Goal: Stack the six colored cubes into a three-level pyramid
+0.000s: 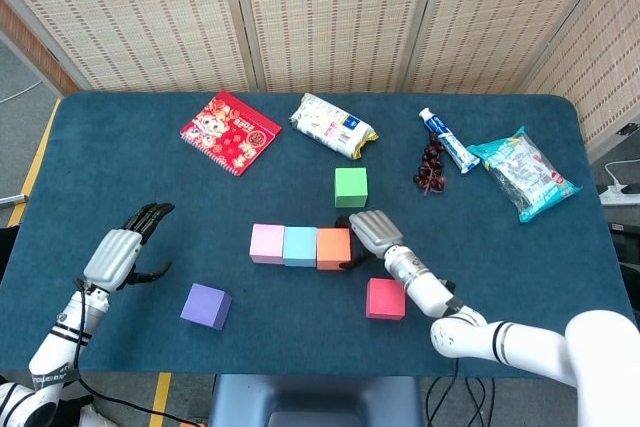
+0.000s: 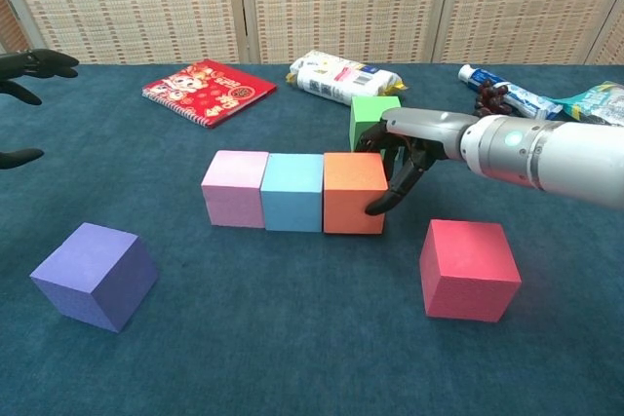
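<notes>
Three cubes form a touching row on the blue table: pink, cyan and orange. My right hand grips the orange cube at its right end, thumb on the front side and fingers behind it. A green cube stands just behind that hand. The red cube lies to the front right and the purple cube to the front left. My left hand hovers open at the far left, holding nothing.
Along the back of the table lie a red booklet, a white wipes pack, a toothpaste tube, a dark bunch of grapes and a teal packet. Folding screens stand behind.
</notes>
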`<state>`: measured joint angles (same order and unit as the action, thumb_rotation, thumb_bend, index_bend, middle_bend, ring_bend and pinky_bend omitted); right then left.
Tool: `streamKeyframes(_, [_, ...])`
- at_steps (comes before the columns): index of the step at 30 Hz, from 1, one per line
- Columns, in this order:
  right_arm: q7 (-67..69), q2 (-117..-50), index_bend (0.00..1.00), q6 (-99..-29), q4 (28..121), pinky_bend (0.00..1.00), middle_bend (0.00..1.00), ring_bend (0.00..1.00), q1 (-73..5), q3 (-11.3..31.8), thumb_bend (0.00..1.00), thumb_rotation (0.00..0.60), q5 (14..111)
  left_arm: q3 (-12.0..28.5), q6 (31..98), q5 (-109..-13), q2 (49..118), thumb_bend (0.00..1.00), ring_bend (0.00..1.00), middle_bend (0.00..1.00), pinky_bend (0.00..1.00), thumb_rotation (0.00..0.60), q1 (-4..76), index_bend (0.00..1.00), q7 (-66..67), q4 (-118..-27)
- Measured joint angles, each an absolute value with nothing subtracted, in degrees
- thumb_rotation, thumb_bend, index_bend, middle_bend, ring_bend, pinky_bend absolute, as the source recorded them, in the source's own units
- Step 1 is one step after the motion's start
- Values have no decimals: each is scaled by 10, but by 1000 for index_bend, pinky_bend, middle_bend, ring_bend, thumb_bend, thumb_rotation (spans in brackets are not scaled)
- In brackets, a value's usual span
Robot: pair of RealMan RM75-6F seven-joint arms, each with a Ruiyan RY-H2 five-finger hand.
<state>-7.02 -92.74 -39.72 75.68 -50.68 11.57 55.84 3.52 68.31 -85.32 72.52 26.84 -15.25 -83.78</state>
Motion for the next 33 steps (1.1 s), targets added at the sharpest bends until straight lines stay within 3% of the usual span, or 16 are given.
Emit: streamKeyframes(33, [-83, -953, 567, -391, 717, 560, 522, 478, -525, 117, 238, 600, 551, 37, 674, -854, 732, 341, 0, 55, 183, 600, 270, 10, -162, -825])
